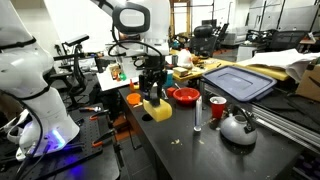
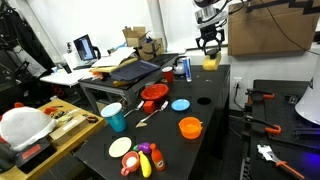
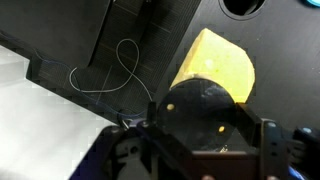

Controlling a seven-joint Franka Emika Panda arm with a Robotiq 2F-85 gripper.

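Observation:
My gripper hangs over the end of the black table, holding a yellow block. The gripper and the block also show in the exterior view at the table's far end. In the wrist view a dark round object with small yellow spots fills the space between the jaws. The yellow block shows just beyond it, partly covered by it. What the dark object is cannot be told.
An orange bowl, red bowl, red cup, silver kettle and blue lid stand nearby. An orange bowl, blue plate and teal cup sit mid-table. A thin cable loops beyond the table edge.

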